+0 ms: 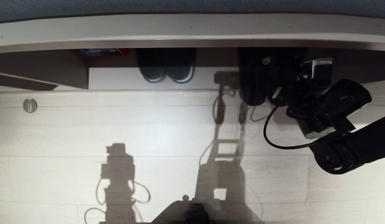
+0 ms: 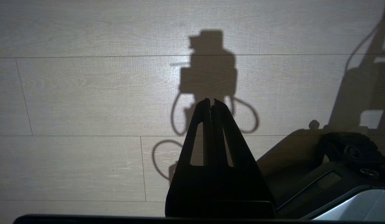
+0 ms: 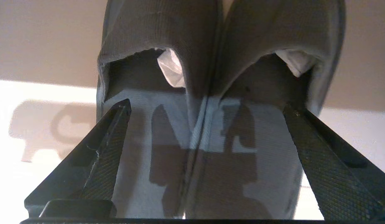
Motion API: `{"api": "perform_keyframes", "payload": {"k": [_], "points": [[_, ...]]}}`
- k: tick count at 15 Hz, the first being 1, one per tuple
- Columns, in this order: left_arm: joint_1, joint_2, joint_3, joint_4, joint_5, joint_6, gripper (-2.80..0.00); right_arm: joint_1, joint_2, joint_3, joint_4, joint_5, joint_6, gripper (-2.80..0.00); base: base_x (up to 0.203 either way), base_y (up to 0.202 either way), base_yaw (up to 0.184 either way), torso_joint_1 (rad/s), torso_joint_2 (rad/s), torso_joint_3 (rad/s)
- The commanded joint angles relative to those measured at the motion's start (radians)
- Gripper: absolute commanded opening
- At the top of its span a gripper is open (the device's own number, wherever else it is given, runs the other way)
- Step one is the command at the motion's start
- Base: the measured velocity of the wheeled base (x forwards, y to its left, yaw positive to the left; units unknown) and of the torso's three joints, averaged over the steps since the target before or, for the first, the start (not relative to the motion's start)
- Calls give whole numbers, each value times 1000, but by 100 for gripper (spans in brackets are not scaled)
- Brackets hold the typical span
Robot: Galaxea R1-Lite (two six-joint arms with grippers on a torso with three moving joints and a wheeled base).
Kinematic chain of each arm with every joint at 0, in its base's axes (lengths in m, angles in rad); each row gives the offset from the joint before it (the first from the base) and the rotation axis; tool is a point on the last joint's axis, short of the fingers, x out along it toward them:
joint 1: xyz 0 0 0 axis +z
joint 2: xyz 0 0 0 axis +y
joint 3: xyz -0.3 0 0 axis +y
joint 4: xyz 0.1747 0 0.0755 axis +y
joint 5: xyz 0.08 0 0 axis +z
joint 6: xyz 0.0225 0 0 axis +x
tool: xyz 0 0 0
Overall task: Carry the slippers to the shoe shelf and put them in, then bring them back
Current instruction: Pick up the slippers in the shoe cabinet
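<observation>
The slippers (image 3: 242, 174) lie side by side, straps away from the camera, on the pale bottom board of the shoe shelf (image 1: 117, 79). In the head view they show as a dark shape (image 1: 251, 90) at the shelf's front edge, on the right. My right gripper (image 3: 208, 107) is open wide over their heel ends, with one finger (image 3: 108, 155) along each outer edge of the pair. In the head view my right arm (image 1: 332, 105) reaches in from the right. My left gripper (image 2: 210, 100) is shut and hangs parked over the plank floor, with nothing in it.
A dark closed-toe pair with pale toe rims (image 1: 166, 71) stands in the shelf left of the slippers. A red and blue box (image 1: 100, 52) sits deeper in. A round metal fitting (image 1: 30, 105) is set in the floor on the left. A cable (image 1: 273, 140) loops under my right wrist.
</observation>
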Motion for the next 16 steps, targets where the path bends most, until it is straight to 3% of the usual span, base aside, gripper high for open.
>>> {"api": "perform_keyframes", "payload": {"k": [1, 14, 15, 16], "points": [[0, 0, 1, 0, 0, 0, -280, 1, 19, -20, -10, -1, -1, 0, 0, 0, 0, 0, 0, 0], [0, 0, 0, 0, 0, 0, -280, -26, 180, -295, -11, -8, 3, 0, 0, 0, 0, 0, 0, 0], [1, 0, 1, 0, 0, 0, -280, -27, 194, -329, -11, -9, 9, -235, 0, 0, 0, 0, 0, 0], [1, 0, 0, 0, 0, 0, -280, -29, 210, -363, -12, -8, 14, -280, 0, 0, 0, 0, 0, 0]]}}
